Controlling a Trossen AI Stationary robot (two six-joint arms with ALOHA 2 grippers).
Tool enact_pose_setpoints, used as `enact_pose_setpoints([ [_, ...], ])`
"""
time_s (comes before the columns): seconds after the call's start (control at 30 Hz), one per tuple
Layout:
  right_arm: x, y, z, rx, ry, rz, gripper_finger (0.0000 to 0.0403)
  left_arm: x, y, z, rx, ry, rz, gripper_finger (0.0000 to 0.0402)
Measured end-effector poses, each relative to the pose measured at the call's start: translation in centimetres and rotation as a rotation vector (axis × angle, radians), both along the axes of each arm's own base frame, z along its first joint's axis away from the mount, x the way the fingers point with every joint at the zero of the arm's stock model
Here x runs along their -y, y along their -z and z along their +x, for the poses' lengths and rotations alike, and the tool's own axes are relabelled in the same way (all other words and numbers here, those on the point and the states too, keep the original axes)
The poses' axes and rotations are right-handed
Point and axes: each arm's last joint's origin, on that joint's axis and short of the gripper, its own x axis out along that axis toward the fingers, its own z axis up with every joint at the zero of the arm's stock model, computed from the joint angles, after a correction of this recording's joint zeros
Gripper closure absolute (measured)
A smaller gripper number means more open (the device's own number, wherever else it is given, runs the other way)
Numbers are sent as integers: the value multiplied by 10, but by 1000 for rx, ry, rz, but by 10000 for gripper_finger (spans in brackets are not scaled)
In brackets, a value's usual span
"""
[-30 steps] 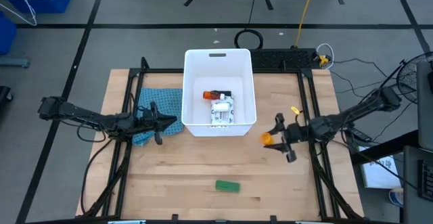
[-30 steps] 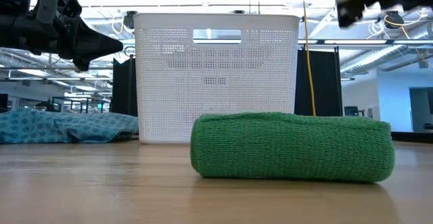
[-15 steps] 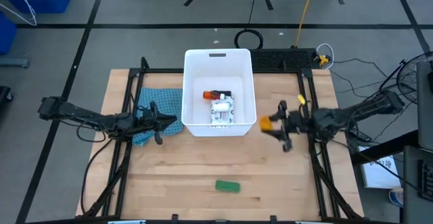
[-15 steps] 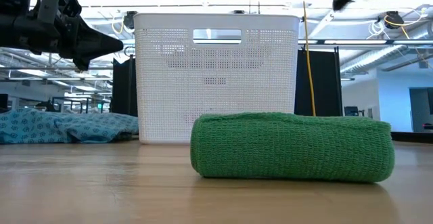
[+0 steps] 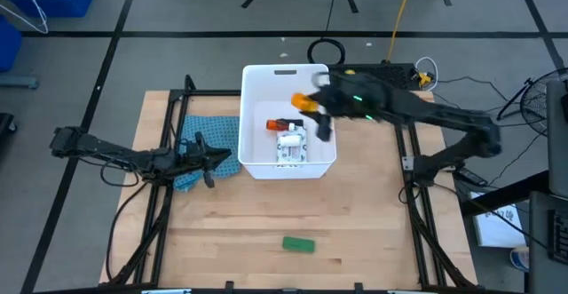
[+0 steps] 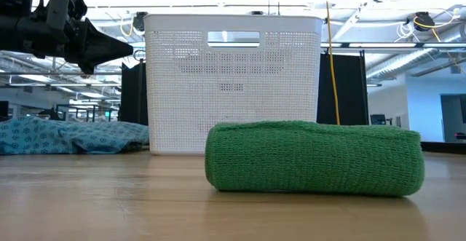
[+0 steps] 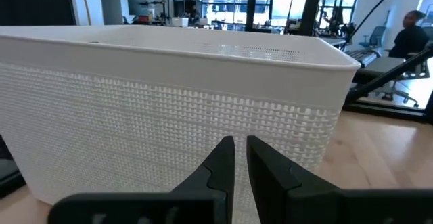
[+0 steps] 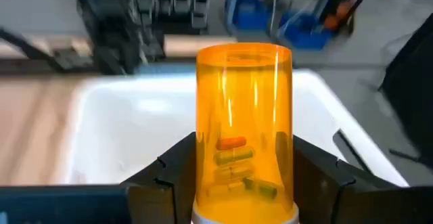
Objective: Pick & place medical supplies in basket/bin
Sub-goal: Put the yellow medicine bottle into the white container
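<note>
Orange pill bottle (image 8: 244, 126) sits clamped in right claw (image 5: 312, 116) above bin (image 5: 257, 81).

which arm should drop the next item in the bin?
Right. Its end effector holds a pill bottle above the bin. The left end effector sits empty beside the bin.

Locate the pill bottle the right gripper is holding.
In the high view, the bottle sits in the right gripper, above the bin, near its right rim.
</note>
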Motion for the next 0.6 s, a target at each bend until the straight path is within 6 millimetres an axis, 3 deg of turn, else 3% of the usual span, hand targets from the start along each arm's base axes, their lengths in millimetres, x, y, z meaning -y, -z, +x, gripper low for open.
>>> enact_pose_setpoints([
  [0.23,46,73,60,-288,-134,-23,234,0,0,0,-7,-1,21,360],
  [0.4,56,121,87,-426,-203,-70,234,0,1,0,-21,0,23,360],
  [0.6,58,161,104,-495,-340,-30,234,0,3,0,-34,0,19,360],
])
